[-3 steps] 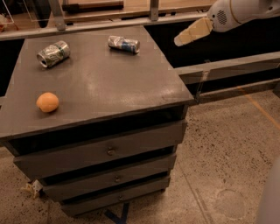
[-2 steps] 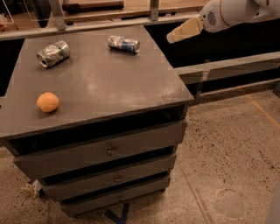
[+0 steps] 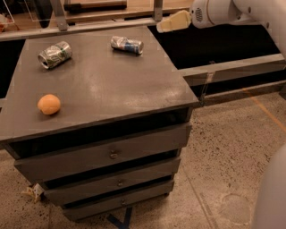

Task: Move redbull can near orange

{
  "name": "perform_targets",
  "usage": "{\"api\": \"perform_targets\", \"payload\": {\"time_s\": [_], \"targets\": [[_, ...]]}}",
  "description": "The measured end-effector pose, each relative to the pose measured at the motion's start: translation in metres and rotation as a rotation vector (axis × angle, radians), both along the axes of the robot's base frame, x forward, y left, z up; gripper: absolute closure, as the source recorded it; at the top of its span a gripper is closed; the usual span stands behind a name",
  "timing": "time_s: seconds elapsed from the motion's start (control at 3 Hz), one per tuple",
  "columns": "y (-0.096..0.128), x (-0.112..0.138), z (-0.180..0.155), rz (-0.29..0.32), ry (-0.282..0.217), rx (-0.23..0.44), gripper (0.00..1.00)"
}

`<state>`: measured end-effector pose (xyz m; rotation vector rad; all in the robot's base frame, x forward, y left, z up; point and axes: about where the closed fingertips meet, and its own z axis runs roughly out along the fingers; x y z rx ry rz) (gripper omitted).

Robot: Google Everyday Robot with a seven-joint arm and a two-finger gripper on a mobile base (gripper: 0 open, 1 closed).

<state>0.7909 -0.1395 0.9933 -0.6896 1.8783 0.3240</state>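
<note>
The redbull can (image 3: 127, 44), slim, silver with blue patches and dented, lies on its side at the far right of the grey cabinet top (image 3: 103, 85). The orange (image 3: 49, 104) sits near the cabinet's front left edge, well apart from the can. My gripper (image 3: 166, 24) hangs at the end of the white arm (image 3: 223, 11), in the air just past the cabinet's far right corner, to the right of the redbull can and above its level. It holds nothing that I can see.
A fatter silver can with green markings (image 3: 55, 54) lies on its side at the far left of the top. The cabinet has three drawers (image 3: 111, 154). A low grey rail (image 3: 232, 69) runs to the right. Speckled floor (image 3: 232, 156) lies in front.
My gripper and arm have moved left and slightly up, from right of the cabinet toward its far right corner. The cans and orange have not moved.
</note>
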Motion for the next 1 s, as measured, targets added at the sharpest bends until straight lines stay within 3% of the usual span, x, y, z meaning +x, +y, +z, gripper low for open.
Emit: {"api": "perform_targets", "payload": {"time_s": [0.33, 1.0], "targets": [[0.019, 0.021, 0.004, 0.045, -0.015, 0.013, 0.0], [0.043, 0.047, -0.004, 0.103, 0.022, -0.009, 0.0]]}}
